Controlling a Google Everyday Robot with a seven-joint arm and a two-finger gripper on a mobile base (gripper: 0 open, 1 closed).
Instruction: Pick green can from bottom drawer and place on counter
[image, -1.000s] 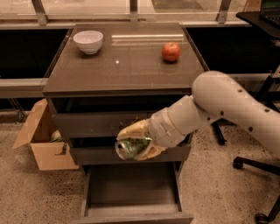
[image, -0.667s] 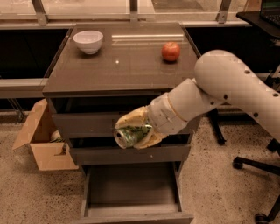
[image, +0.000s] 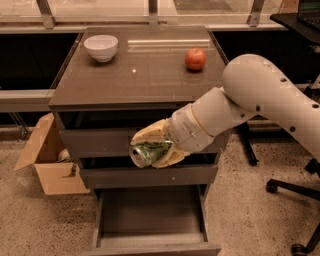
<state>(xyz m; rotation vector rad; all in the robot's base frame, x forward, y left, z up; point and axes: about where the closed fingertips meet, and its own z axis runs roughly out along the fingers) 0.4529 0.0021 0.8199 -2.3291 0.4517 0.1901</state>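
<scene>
My gripper (image: 152, 150) is shut on the green can (image: 146, 153), holding it on its side with a silver end facing the camera. It hangs in front of the upper drawer fronts, just below the front edge of the counter (image: 145, 75) and well above the bottom drawer (image: 150, 220). The bottom drawer is pulled open and its flat floor shows nothing on it. The white arm reaches in from the right.
A white bowl (image: 101, 47) stands at the counter's back left and a red apple (image: 195, 59) at its back right. An open cardboard box (image: 47, 160) sits on the floor to the left. Office chair legs (image: 292, 192) are on the right.
The gripper has risen with the green can, from in front of the middle drawer toward the counter's front edge, and moved slightly left.
</scene>
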